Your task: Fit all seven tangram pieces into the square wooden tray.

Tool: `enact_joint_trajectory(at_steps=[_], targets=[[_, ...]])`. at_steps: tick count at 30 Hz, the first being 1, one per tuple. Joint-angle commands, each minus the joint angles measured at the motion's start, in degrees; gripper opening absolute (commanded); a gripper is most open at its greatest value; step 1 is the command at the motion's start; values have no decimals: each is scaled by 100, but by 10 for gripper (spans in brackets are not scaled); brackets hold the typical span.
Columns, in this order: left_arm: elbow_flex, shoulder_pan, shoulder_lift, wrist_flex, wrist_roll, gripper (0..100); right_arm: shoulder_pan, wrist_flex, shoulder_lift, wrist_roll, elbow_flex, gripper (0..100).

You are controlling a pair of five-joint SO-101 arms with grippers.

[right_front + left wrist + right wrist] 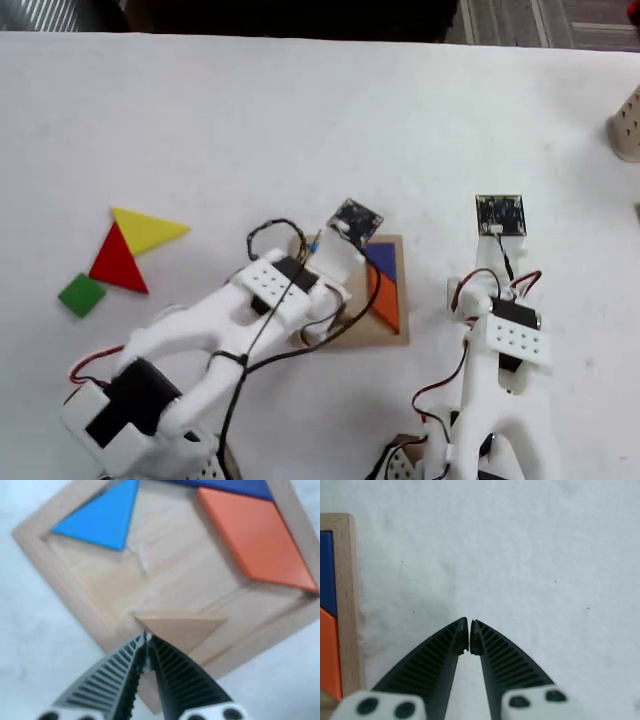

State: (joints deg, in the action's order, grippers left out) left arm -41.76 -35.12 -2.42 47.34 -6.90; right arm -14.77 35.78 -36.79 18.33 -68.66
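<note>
Since the left claw (147, 641) has its jaws pressed together with nothing between them, its tip meets the near slanted edge of the tan triangle (182, 626) in the lower middle of the left wrist view, so any move here looks like a push rather than a pick. That triangle lies inside the wooden tray (64, 575), directly ahead of the claw, with its long side across the frame and facing bare tray floor. Beyond the floor sit the light blue triangle (105, 517) at upper left, the orange parallelogram (255, 540) at upper right and the dark blue piece (235, 486) along the top edge. Farther off, at the left of the high view, the red triangle (117, 260), yellow triangle (150, 228) and green square (81, 294) lie well apart from the tray on the left arm's side. The right claw (469, 636) is also pressed together, over the table (300, 120) just beside the tray.
</note>
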Motion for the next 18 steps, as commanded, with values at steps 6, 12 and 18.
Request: enact_joint_trajectory(at_steps=[6, 12, 18], targets=[[413, 48, -31, -246, -70, 23, 66, 31, -189, 79, 18, 21], [536, 1015, -620, 229, -79, 23, 40, 40, -242, 79, 35, 20], [-316, 2809, -1446, -466, -79, 23, 295, 154, -1235, -97, -132, 20]])
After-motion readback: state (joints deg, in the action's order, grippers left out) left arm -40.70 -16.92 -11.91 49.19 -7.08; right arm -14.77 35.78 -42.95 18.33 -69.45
